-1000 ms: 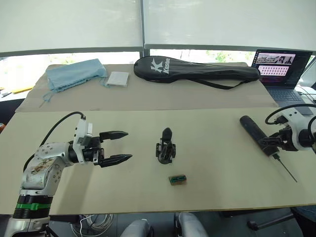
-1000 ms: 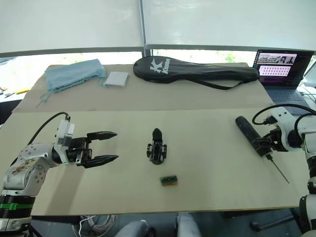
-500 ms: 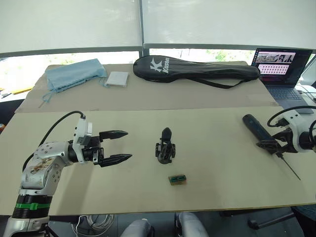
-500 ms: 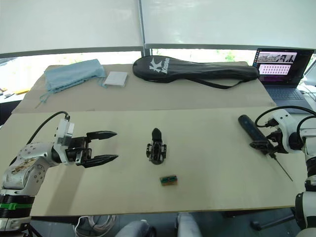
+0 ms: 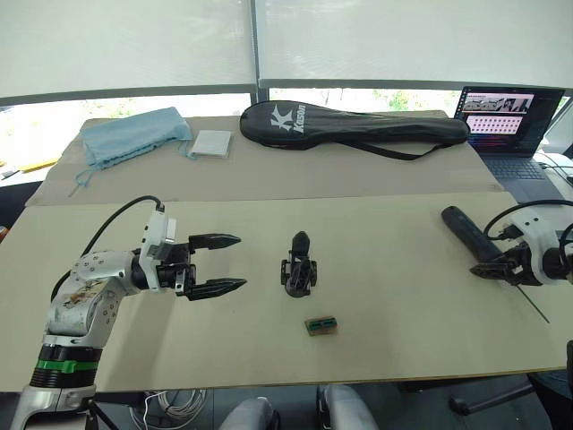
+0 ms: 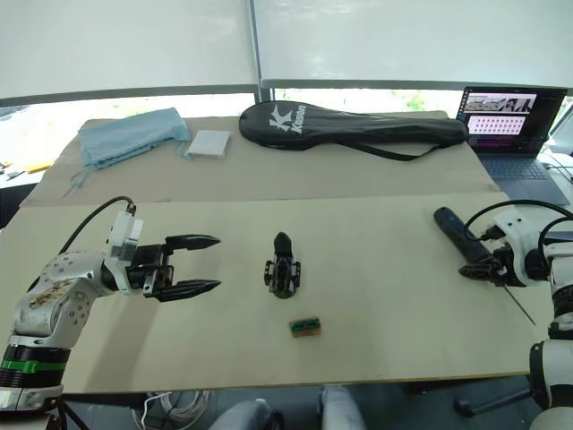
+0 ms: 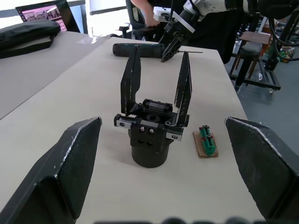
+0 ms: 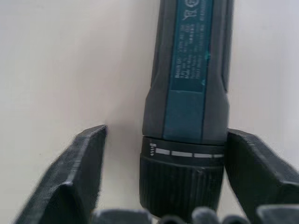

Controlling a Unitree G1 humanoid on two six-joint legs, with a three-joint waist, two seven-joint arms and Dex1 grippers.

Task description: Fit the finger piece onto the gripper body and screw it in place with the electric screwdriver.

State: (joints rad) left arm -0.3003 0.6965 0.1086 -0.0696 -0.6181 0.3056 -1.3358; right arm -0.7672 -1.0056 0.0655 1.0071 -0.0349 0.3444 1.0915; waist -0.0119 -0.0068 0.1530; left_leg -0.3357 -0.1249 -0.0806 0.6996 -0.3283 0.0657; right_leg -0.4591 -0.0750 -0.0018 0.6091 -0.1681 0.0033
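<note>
At the centre of the frame we see the gripper body (image 5: 298, 266), a blocky black mechanism on a round base, standing upright on the pale table (image 5: 385, 322) with two slim fingers raised. Just below it lies a tiny green-and-brown box (image 5: 321, 325). At left our left gripper (image 5: 222, 264) hovers with its pointed jaws spread wide, holding nothing. At the right edge our right gripper (image 6: 479, 266) straddles the electric screwdriver (image 6: 458, 237), a matte cylinder with a ribbed collar, one finger touching it, the other apart. Across the upper frame lie a black racket bag (image 5: 354, 126), a blue cloth (image 5: 132, 135) and a laptop (image 5: 512, 125), under drawn white blinds.
</note>
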